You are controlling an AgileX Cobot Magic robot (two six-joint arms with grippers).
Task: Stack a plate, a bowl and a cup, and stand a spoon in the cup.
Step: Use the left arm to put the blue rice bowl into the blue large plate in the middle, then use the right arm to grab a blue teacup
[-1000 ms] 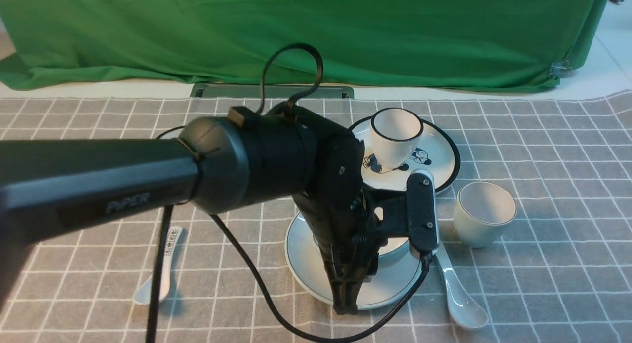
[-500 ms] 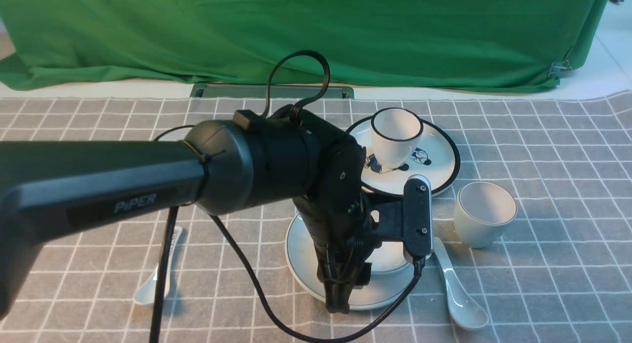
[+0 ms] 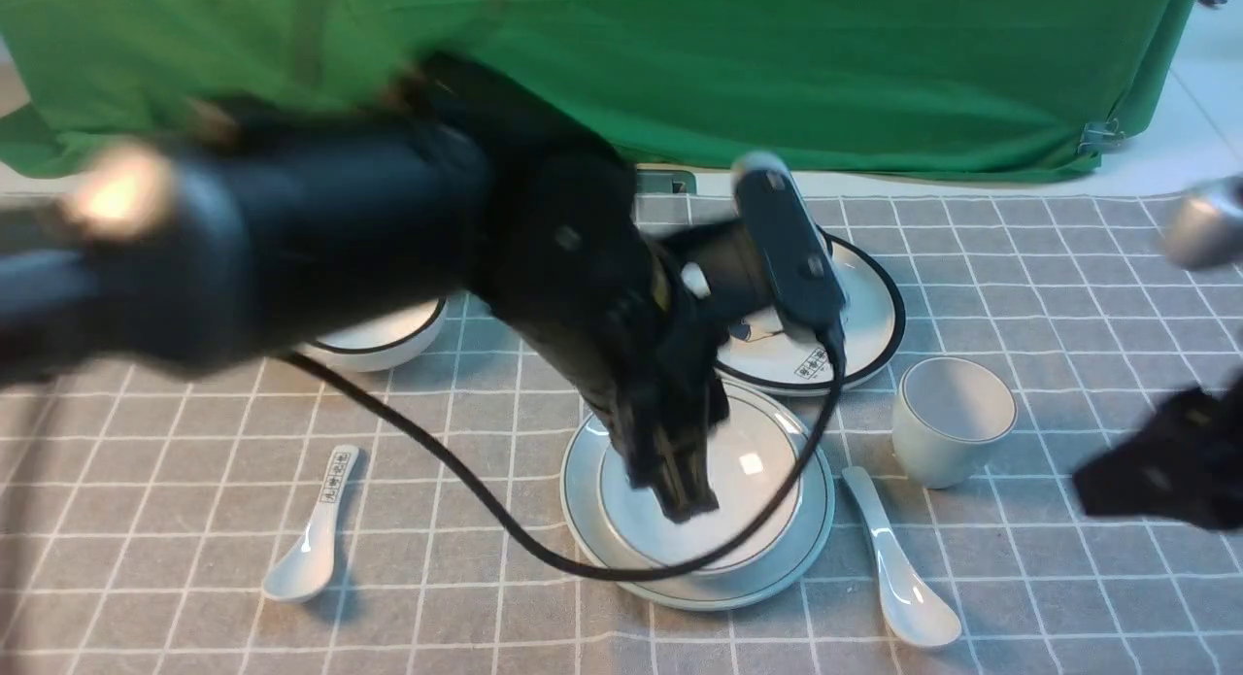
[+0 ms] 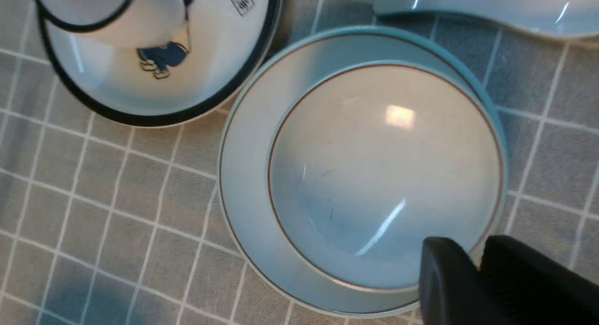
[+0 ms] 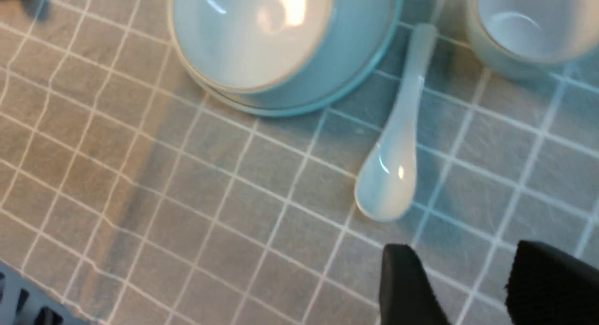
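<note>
The pale bowl (image 3: 748,461) sits inside the pale plate (image 3: 577,495) on the checked cloth. My left gripper (image 3: 685,500) hangs well above the bowl, blurred by motion. In the left wrist view the left gripper (image 4: 477,256) has its fingers pressed together with nothing between them, over the edge of the bowl (image 4: 374,175) and the plate (image 4: 243,184). The cup (image 3: 952,418) stands upright to the right of the plate. The spoon (image 3: 898,568) lies in front of it. My right gripper (image 5: 468,264) is open over bare cloth near the spoon (image 5: 398,142) and the cup (image 5: 524,25).
A black-rimmed cartoon plate (image 3: 864,325) lies behind the stack, and the black-rimmed cup (image 4: 103,11) stands on it. A black-rimmed bowl (image 3: 379,335) sits at the back left. A spoon with black characters (image 3: 316,539) lies front left. Green cloth (image 3: 874,73) hangs along the far edge.
My left arm has risen and swung back quickly from the plate's near edge, uncovering the bowl resting in the plate. My right arm has come into view at the right.
</note>
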